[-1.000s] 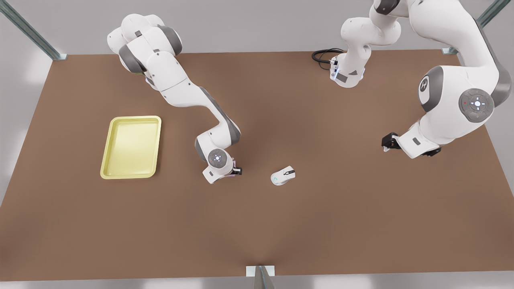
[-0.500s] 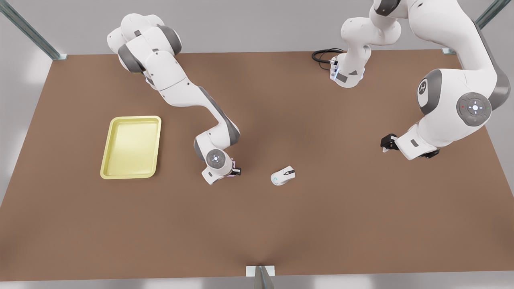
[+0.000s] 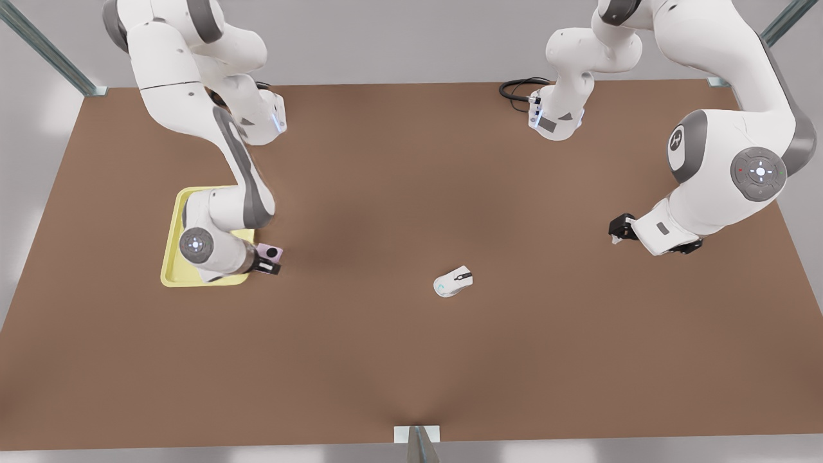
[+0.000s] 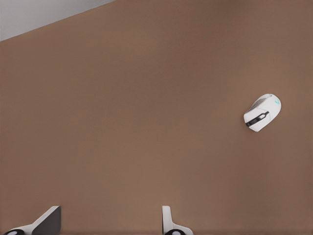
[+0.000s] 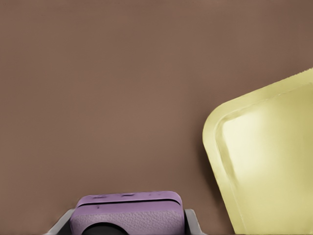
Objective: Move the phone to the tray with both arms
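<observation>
The lilac phone (image 3: 271, 251) hangs just above the table beside the near right corner of the pale yellow tray (image 3: 172, 256), as the front view shows it. My right gripper (image 3: 265, 261) is shut on the phone, on the arm at the front view's left. The right wrist view shows the phone (image 5: 127, 210) between the fingers and the tray's rounded corner (image 5: 269, 161) off to one side. My left gripper (image 3: 618, 228) waits open over the table at the front view's right, with nothing between its fingers (image 4: 49, 220).
A white computer mouse (image 3: 453, 281) lies near the table's middle and also shows in the left wrist view (image 4: 262, 112). A black cable (image 3: 517, 90) coils at the far edge by the left arm's base. The right arm's wrist hangs over the tray.
The right arm has swung from the table's middle toward the front view's left, carrying the phone to the tray's edge. The left arm has barely moved.
</observation>
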Motion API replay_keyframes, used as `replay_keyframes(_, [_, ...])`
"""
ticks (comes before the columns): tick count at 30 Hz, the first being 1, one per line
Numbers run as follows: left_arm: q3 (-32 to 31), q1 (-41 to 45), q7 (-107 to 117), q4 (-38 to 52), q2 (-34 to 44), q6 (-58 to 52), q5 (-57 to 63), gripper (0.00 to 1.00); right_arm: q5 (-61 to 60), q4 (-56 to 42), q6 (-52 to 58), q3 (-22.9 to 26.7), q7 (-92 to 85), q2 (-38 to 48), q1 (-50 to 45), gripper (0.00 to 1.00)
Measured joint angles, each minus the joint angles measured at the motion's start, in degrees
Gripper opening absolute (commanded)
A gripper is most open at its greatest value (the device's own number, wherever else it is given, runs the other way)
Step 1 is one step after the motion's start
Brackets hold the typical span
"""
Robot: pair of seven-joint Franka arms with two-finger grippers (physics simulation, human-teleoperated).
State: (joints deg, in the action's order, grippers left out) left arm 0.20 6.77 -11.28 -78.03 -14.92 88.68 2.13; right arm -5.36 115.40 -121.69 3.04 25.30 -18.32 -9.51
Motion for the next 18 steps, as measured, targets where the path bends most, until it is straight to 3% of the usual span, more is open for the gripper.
replay_keyframes(5, [0.0, 0.0, 0.3, 0.0, 0.0, 0.0, 0.0, 1.0, 6.1, 6.9, 2.9, 8.0, -12.9, 2.6, 10.6, 0.72])
replay_keyframes(10, [1.3, 0.0, 0.6, 0.7, 0.9, 0.3, 0.2, 1.0, 8.2, 11.8, 3.5, 9.0, -25.4, 0.5, 12.9, 0.73])
replay_keyframes(11, [1.4, -0.1, 0.6, 0.9, 1.0, 0.3, 0.3, 1.0, 8.3, 11.8, 3.5, 9.0, -27.5, 0.3, 12.6, 0.75])
replay_keyframes(12, [1.5, -0.1, 0.7, 1.0, 1.0, 0.4, 0.4, 1.0, 8.6, 11.7, 3.5, 9.0, -29.4, 0.3, 12.4, 1.0])
replay_keyframes(18, [1.6, 0.1, 0.9, 1.0, 1.1, 0.8, 0.7, 1.0, 8.8, 7.2, 5.2, 8.8, -38.5, 5.2, 9.2, 1.0])
